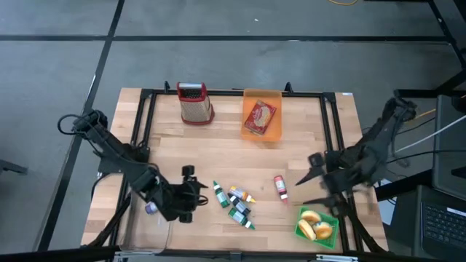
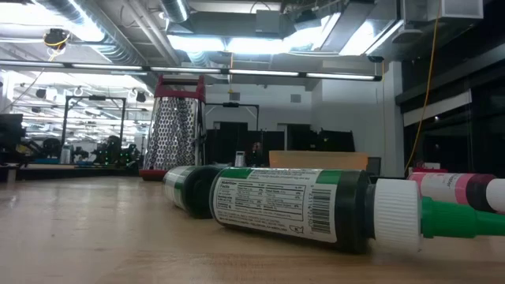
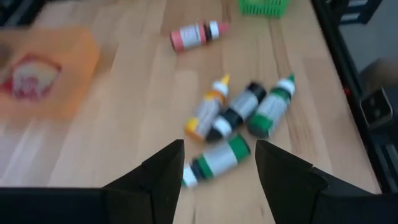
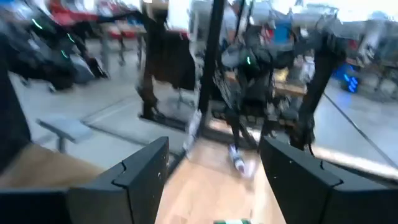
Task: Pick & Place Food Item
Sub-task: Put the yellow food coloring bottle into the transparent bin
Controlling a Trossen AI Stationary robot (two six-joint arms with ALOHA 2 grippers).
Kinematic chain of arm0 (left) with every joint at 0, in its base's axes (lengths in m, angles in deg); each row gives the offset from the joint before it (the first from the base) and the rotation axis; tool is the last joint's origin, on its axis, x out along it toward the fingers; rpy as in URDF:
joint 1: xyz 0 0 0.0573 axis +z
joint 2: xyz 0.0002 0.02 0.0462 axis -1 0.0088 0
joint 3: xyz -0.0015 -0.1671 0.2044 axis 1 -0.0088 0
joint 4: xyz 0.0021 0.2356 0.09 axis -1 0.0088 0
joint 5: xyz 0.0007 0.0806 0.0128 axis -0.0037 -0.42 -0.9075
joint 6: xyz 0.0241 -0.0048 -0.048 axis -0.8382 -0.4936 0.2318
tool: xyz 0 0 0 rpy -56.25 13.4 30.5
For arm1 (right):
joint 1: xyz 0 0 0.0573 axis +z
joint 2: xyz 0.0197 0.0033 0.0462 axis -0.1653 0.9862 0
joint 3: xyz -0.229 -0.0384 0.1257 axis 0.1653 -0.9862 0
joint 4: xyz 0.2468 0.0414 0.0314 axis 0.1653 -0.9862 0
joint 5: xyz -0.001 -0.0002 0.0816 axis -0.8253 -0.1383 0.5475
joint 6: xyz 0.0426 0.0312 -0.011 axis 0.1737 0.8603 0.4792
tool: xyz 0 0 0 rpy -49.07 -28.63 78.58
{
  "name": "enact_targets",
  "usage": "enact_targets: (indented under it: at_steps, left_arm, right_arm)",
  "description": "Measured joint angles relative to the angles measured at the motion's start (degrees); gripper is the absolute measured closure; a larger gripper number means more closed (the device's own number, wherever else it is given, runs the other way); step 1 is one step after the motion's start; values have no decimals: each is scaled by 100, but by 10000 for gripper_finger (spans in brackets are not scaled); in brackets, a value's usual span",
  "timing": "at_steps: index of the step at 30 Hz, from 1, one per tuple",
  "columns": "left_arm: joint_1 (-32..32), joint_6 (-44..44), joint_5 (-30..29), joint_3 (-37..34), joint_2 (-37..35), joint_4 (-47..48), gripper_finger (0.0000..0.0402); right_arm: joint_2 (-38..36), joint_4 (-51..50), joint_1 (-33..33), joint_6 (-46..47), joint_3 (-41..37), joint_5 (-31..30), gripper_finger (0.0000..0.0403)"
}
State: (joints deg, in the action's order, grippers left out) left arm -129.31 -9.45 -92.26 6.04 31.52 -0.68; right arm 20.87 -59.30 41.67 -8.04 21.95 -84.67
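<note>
the wooden table (image 1: 218, 156) has a black frame around it. the left gripper (image 1: 191, 191) is over the near left part of the table, just beside a small bunch of bottles (image 1: 234, 201). its two dark fingers (image 3: 163, 171) are spread apart and there is nothing between them. in the left wrist view the bottles lie on their sides, close together: a yellow-capped one (image 3: 205, 112), a black one (image 3: 236, 112), a green one (image 3: 272, 112), and another green one (image 3: 221, 158) lying nearest the fingers. a pink bottle (image 1: 280, 187) lies a little apart, more toward the right arm. the right gripper (image 1: 315, 180) is over the right side of the table, near the pink bottle, and its fingers (image 4: 146, 168) are wide apart too, holding nothing. it points level, out toward the room. a green basket (image 1: 317, 225) sits at the near right corner with bread rolls (image 1: 313, 224) in it. at the far side of the table an orange tray (image 1: 263, 115) holds a red packet (image 1: 259, 117). just beside it, to the left, a red-topped metal grater (image 1: 194, 103) stands upright.
</note>
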Motion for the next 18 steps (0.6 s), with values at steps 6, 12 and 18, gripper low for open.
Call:
enact_targets:
  at_steps: [6,12,18]
  left_arm:
    - [448,-681,299,7,64,-502,208]
    - [817,-805,731,7,426,-568,208]
    - [1055,-1178,1022,7,789,-993,208]
  right_arm:
    - [-1386,764,139,-74,-1551,961,147]
    - [-2099,1727,144,50,-2920,2077,147]
    - [-2525,1415,275,55,-3284,2466,147]
